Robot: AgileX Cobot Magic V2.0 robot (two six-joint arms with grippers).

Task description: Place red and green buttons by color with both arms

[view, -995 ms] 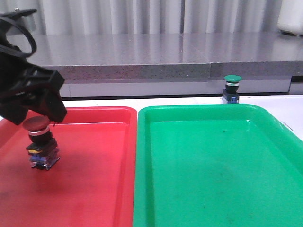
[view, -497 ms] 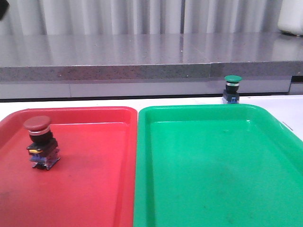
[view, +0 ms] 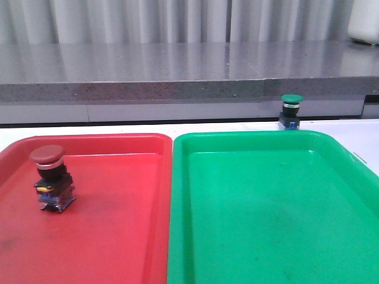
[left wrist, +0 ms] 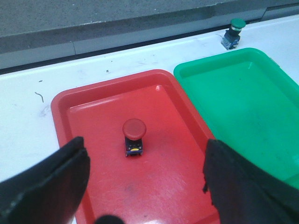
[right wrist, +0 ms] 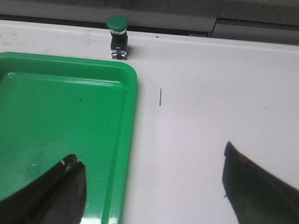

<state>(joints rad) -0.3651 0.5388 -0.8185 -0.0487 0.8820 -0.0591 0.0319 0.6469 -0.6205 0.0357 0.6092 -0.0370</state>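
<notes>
The red button [view: 52,177] stands upright inside the red tray [view: 118,236], near its left side; it also shows in the left wrist view [left wrist: 134,136]. The green button [view: 290,110] stands on the white table just behind the green tray [view: 266,219]; it also shows in the right wrist view [right wrist: 117,37]. My left gripper [left wrist: 145,179] is open and empty, high above the red tray on the near side of the red button. My right gripper [right wrist: 152,179] is open and empty over the green tray's right rim, well short of the green button. Neither arm shows in the front view.
The red and green trays lie side by side and fill most of the near table. A grey stone ledge [view: 177,71] runs along the back behind the white table. White table [right wrist: 210,107] lies to the right of the green tray.
My left gripper let go of the red button, lifted off it and left the front view. The red button stays standing in the red tray. The green button has not moved.
</notes>
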